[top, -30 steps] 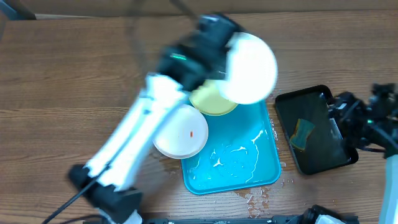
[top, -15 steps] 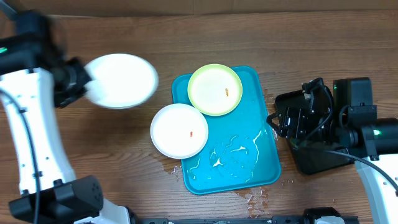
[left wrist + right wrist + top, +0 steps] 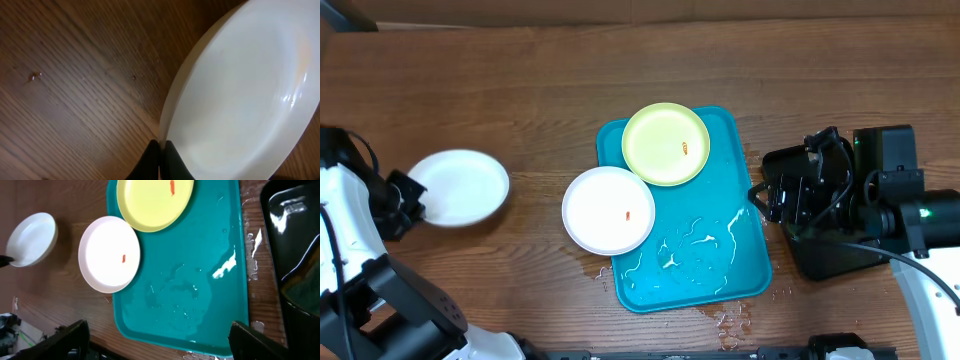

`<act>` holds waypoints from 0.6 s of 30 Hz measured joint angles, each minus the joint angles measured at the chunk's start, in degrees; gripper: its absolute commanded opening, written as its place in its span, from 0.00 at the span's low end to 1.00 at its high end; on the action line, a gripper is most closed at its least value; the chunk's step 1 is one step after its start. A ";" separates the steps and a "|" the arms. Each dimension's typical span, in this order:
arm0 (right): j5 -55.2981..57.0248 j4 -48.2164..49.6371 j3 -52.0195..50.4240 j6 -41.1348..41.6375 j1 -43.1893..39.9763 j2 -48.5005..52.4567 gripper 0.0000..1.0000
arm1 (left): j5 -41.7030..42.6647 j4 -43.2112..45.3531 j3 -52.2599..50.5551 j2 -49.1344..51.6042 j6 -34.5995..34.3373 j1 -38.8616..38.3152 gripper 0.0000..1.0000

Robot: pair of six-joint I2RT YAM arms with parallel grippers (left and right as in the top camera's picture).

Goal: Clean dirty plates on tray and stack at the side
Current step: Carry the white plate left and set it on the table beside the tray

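My left gripper is at the far left, shut on the rim of a white plate, held low over the wood; its clean inside fills the left wrist view, the fingers pinching its edge. The turquoise tray, wet with puddles, carries a yellow-green plate with an orange speck at its far end. A white plate with a red speck overlaps the tray's left rim. My right gripper is open and empty by the tray's right edge; the right wrist view shows the tray and both plates.
A glossy black tray lies right of the turquoise one, partly under my right arm; it shows in the right wrist view with something greenish inside. Water drops lie on the wood by the tray's front right corner.
My left arm has swung the white plate from above the tray's far end to the far left and lowered it. My right arm came in beside the tray, then stayed still.
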 measured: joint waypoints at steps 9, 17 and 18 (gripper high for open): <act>0.07 -1.42 0.00 -0.02 0.00 0.87 0.91 | -4.55 5.60 -2.95 -0.02 1.62 1.27 0.58; 0.26 -1.22 0.00 -0.02 0.22 3.30 0.84 | -2.32 2.62 -2.91 -0.02 1.97 1.27 0.76; 0.59 -0.85 0.00 0.02 0.22 3.39 0.82 | -1.09 1.62 -2.82 -0.04 1.97 1.27 0.75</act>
